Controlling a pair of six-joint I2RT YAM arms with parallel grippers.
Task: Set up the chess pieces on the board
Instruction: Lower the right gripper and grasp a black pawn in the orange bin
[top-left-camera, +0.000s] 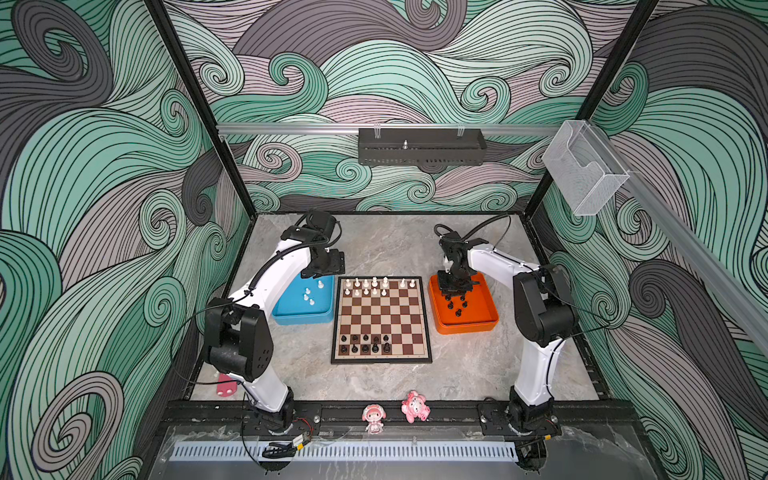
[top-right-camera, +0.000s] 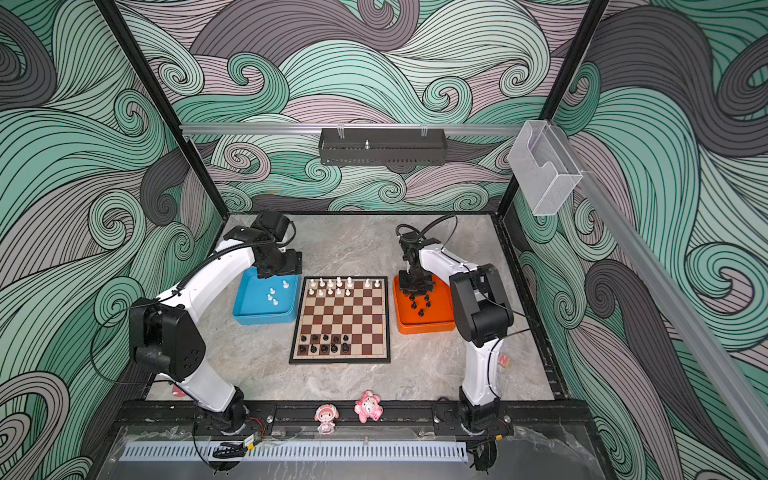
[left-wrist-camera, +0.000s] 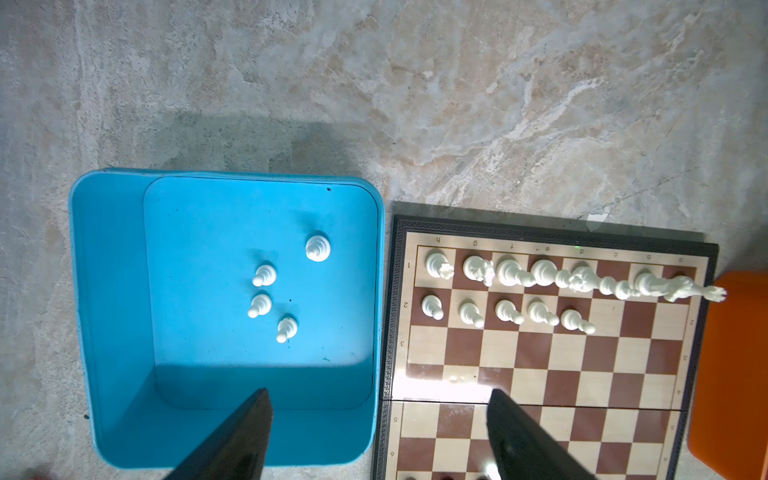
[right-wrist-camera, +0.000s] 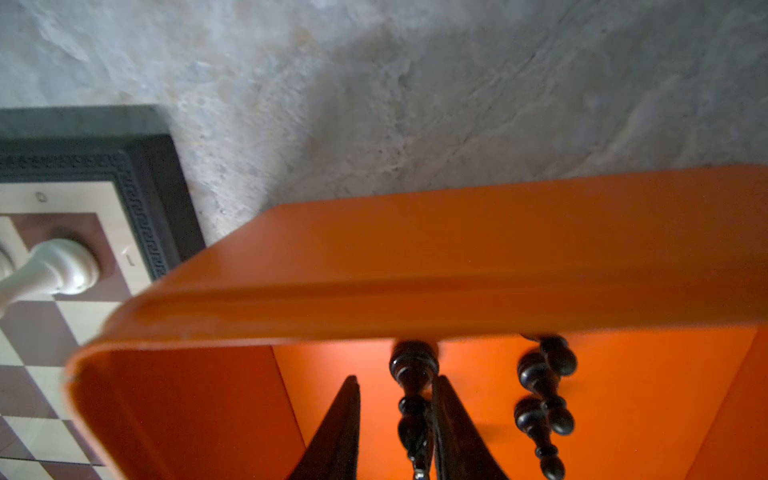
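The board (top-left-camera: 382, 316) lies mid-table, with white chess pieces (top-left-camera: 374, 284) on its far two rows and black chess pieces (top-left-camera: 365, 345) on its near rows. Several white pieces (left-wrist-camera: 264, 275) stand in the blue tray (left-wrist-camera: 112, 291). My left gripper (left-wrist-camera: 379, 390) hangs open and empty above the tray's edge beside the board. My right gripper (right-wrist-camera: 397, 378) is down inside the orange tray (right-wrist-camera: 457, 257). A tall black piece (right-wrist-camera: 413, 365) stands between its fingers, against one finger, with a gap to the other. More black pieces (right-wrist-camera: 544, 374) stand beside it.
The blue tray (top-left-camera: 303, 318) sits left of the board and the orange tray (top-left-camera: 469, 326) right of it. Two pink figurines (top-left-camera: 373, 417) (top-left-camera: 415, 406) stand on the front rail. A pink object (top-left-camera: 226, 386) lies near the left arm's base.
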